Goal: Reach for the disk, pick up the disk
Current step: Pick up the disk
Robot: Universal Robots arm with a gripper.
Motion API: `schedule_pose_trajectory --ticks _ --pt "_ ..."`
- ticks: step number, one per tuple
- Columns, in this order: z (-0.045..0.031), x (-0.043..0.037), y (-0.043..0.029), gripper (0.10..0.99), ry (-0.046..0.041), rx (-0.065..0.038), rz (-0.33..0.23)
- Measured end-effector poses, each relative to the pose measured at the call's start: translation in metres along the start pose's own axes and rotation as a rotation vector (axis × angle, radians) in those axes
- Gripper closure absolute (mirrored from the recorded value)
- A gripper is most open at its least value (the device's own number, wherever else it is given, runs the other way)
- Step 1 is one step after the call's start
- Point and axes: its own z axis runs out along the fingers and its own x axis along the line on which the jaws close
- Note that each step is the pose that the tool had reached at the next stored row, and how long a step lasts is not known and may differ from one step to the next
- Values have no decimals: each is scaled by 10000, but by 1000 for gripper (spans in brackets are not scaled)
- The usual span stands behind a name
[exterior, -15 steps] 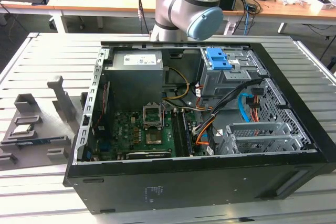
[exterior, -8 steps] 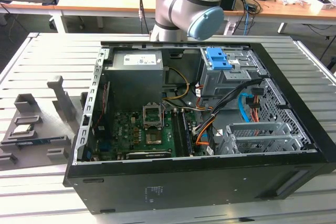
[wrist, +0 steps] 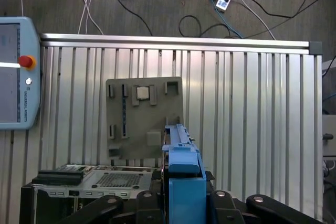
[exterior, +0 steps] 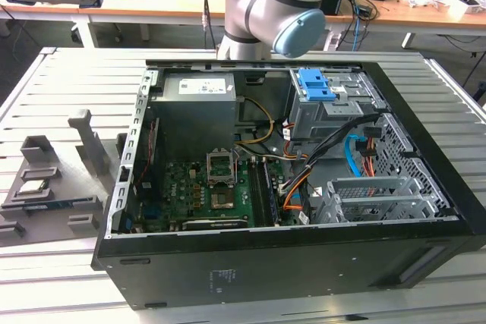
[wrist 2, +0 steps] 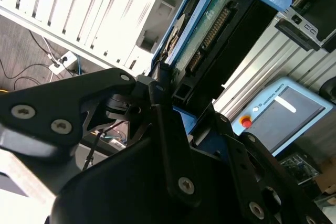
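1. The gripper (wrist 2: pixel 160 82) pinches the disk (wrist 2: pixel 210 30) in the second wrist view. Its black fingers (wrist 2: pixel 165 129) are pressed against the disk's blue-railed edge, and the disk's green circuit side faces the camera.
2. In the first wrist view the disk (wrist: pixel 181 156) stands edge-on between the gripper's links, well above the slatted desk (wrist: pixel 247 108).
3. At the exterior view's left, a grey plate (exterior: pixel 53 187) lies on the desk (exterior: pixel 76 81) with a chip (exterior: pixel 34 186) set in it.
4. In the middle sits the open case (exterior: pixel 228 271), its board (exterior: pixel 205 187) showing.
5. The arm (exterior: pixel 266 5) rises behind the case.
6. Further right, a blue caddy (exterior: pixel 315 85) sits in the case's drive bay.
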Motion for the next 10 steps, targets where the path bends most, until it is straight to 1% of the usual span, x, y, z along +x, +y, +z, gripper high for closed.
schedule_pose_trajectory --ticks 2,7,9,10 --pt "-2 0 -29 722 0 0 -1" --pt "-10 2 -152 722 0 1 0" --pt "-16 3 -235 722 -1 0 1" --pt "-20 4 -291 722 0 0 0"
